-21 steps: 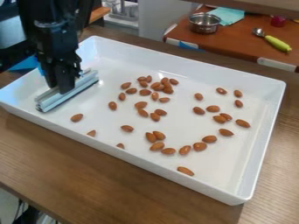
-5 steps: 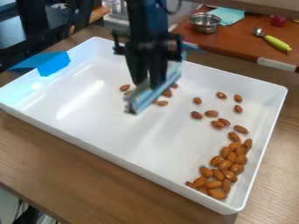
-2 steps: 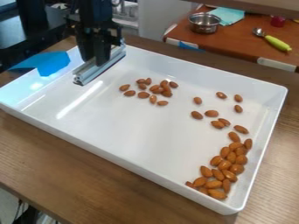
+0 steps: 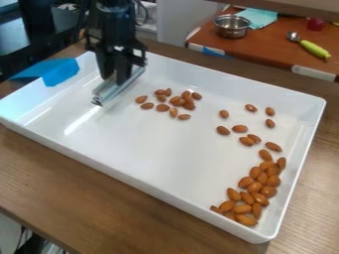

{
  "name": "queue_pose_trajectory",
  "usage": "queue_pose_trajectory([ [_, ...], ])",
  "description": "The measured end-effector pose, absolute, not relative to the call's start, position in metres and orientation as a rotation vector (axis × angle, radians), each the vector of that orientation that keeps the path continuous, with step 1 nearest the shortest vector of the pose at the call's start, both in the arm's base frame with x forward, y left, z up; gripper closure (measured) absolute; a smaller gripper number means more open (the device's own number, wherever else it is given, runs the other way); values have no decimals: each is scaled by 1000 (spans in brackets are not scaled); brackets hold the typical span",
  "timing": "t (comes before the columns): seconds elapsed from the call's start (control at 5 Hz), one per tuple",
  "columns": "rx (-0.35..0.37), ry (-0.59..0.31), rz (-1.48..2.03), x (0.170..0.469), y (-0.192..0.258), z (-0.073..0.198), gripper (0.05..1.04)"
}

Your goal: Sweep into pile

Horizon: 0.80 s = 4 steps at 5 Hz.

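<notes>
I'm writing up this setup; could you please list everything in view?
tray: one, white, on counter
almonds: many, brown, most piled in tray's near right part; a cluster towards its far side, several scattered at right
bar: one, silvery, over tray's far left part
sheet: one, blue, at tray's left edge
counter: one, brown, under tray
back table: one, reddish brown, upper right
pot: one, silvery, on back table
cloth: one, teal, beside pot
spoon: one, silvery with green handle, on back table
arm: one, black, upper left
gripper: one, black, holding bar
</notes>
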<state>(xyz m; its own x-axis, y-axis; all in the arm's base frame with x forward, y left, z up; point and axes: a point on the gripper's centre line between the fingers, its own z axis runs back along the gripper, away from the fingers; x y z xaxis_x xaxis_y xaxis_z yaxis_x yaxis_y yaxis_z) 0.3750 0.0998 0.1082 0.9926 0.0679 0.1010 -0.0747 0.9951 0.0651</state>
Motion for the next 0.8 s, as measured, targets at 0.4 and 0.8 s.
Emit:
queue_pose_trajectory([
  [0.4,77,-89,55,383,75,96,759],
  [0.8,64,-81,2,381,51,92,759],
])
